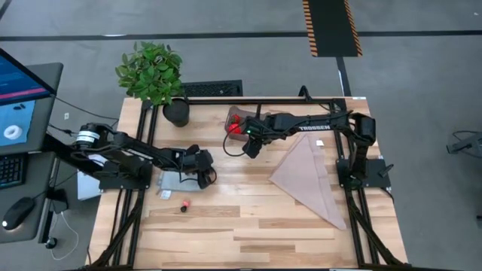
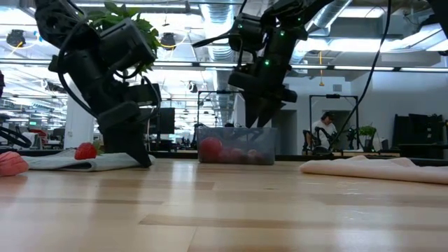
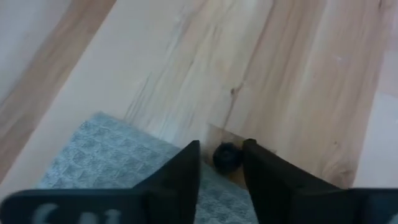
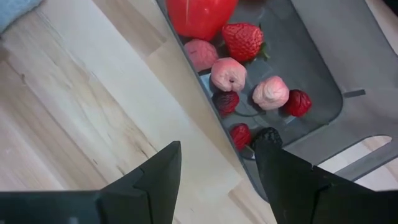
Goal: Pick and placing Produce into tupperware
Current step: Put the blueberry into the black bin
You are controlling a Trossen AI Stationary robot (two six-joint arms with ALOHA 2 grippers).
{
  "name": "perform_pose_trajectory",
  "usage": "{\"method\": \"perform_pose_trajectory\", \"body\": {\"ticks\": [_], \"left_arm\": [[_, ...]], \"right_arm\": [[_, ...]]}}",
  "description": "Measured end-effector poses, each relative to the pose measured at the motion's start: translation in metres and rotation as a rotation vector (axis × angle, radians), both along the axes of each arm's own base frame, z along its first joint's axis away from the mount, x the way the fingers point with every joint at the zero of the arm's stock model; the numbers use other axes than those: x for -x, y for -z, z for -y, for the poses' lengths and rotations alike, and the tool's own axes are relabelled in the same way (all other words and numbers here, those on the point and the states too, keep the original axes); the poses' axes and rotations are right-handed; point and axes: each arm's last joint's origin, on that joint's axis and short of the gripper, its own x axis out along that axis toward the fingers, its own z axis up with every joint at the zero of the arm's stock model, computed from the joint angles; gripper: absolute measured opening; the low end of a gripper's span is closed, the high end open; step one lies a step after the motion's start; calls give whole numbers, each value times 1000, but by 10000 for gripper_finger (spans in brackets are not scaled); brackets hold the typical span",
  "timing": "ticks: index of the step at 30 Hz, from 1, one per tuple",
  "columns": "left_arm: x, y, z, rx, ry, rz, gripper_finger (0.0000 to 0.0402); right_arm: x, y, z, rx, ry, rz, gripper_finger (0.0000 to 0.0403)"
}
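Produce is split across your surface (image 1: 248, 226). Starting at the left, the left hand (image 1: 202, 175) is down at the edge of the pale blue-grey mat (image 1: 175, 181), with a potted plant (image 1: 154, 71) standing well behind it. In the left wrist view its two fingers (image 3: 180, 177) stand a little apart with a small dark berry (image 3: 227, 157) between the tips, right where the mat's corner meets the wood; you cannot tell from the pictures whether the fingers press on it or just frame it. In front of the mat, two loose pieces (image 1: 184, 205) lie on the bare wood, one red and one dark. The low view shows another red piece (image 2: 85, 150) resting on the mat.

Further right, the tupperware (image 1: 236, 120) sits near the back of the surface, already holding strawberries (image 4: 242, 40), pink pieces (image 4: 228, 73), small dark red berries and one large bright red fruit (image 4: 200, 15). Your right hand (image 1: 251, 144) hangs just beside the tub's near wall, released, fingers (image 4: 289, 177) spread with nothing between them. At the far right lies a beige cloth (image 1: 310, 177).
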Motion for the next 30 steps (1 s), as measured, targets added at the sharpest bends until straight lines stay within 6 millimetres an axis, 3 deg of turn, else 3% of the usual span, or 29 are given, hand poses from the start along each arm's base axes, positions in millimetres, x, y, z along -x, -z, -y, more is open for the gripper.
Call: {"method": "perform_pose_trajectory", "body": {"ticks": [7,14,21,26,30], "left_arm": [[-2,-1,-1,-10,9,20,23],[-12,-18,-1,-24,47,52,41],[-18,-41,-8,-58,44,84,15],[-25,-66,-25,-74,23,164,27],[-32,-88,-43,-85,5,235,21]], "right_arm": [[0,0,-5,-3,-13,-12,228],[-1,0,-10,-2,-25,-14,228],[4,-5,-10,-3,-22,-32,228],[17,-34,-12,27,-6,35,228],[30,-69,-14,59,12,162,228]]}}
